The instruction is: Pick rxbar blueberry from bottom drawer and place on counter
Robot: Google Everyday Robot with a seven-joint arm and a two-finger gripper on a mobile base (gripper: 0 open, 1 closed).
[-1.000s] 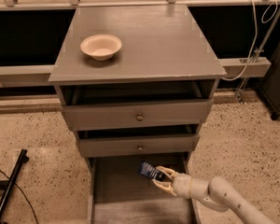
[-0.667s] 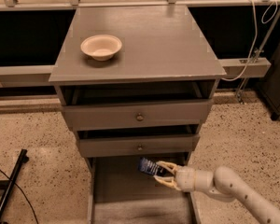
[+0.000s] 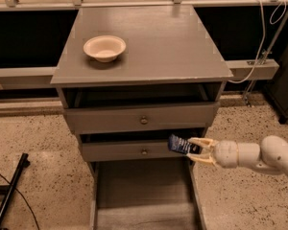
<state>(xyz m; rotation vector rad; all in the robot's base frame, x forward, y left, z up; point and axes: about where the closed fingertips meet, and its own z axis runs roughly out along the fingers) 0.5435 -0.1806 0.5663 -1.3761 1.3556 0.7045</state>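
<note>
One gripper [image 3: 196, 149] with two fingers [image 3: 202, 141], clamped on one rxbar blueberry [image 3: 179, 144] at the fingertips. One bottom drawer [image 3: 144, 188] below the fingers. Two knobbed drawers [image 3: 110, 120] and two knobs [image 3: 144, 120], left of the fingers. One counter [image 3: 158, 42] higher up, bearing one bowl [image 3: 104, 48]. One black pole [image 3: 9, 195] far left of the fingers.

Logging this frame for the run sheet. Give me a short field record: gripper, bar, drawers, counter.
gripper: above the bottom drawer's right side, shut on the snack bar
snack bar: in the air, before the middle drawer's front
bottom drawer: pulled out, grey floor showing
counter: one bowl at left; bar not yet there
</note>
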